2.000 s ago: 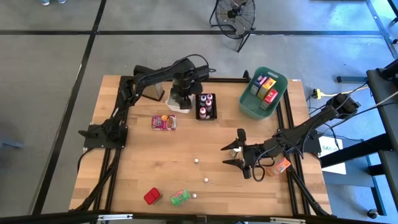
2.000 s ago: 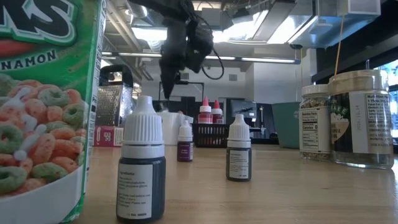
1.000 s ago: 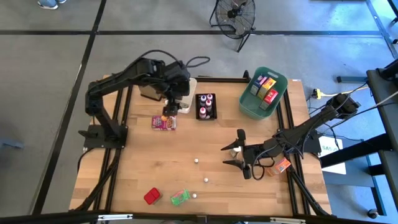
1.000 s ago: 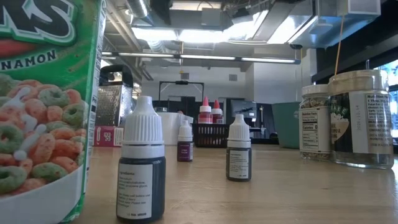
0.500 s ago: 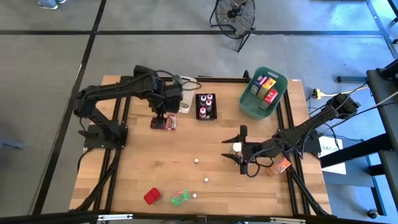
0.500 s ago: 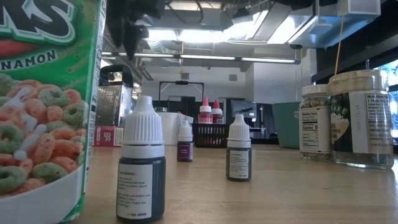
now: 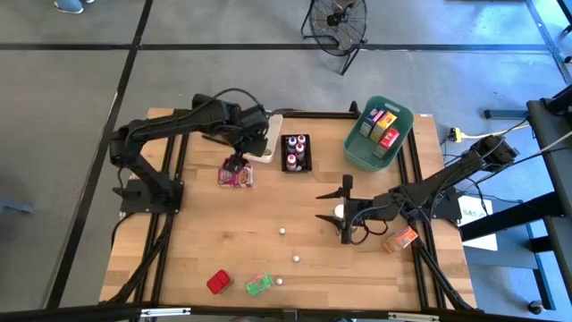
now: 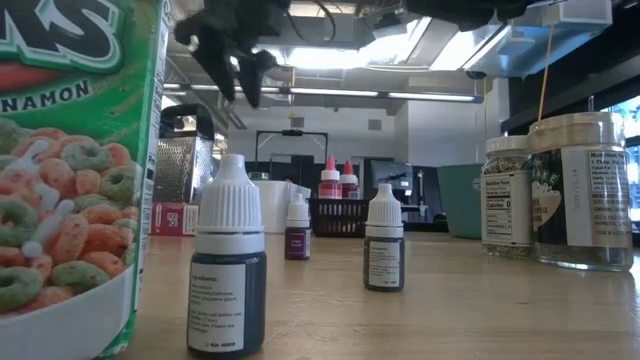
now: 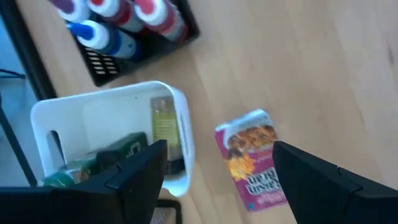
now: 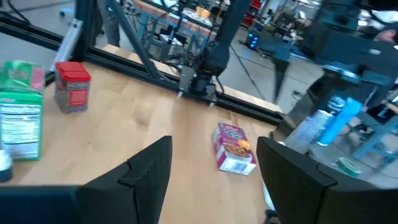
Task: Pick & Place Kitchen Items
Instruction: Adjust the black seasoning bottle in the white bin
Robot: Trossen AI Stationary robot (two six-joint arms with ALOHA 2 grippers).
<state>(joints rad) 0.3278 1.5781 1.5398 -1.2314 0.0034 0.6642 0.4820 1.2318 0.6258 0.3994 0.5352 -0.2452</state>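
— Where is the left end effector point(image 7: 234, 164)?

— Its arm arches over the worktop point(image 7: 197, 241) from the rear left, the elbow raised and the wrist pointed down. The fingers stand wide and empty above the pink packet point(image 7: 236, 176), beside the white bin point(image 9: 112, 118).

— And the right end effector point(image 7: 343, 210)?

— Its arm stretches high over the table from the right edge, fingers apart, near a small white-capped bottle point(image 7: 339, 212) at mid-worktop.

A pink packet point(image 7: 236, 176) is laid flat just in front of the white bin point(image 7: 264, 143); a red packet point(image 7: 218, 283) and green packet point(image 7: 257, 284) are seen far from it.
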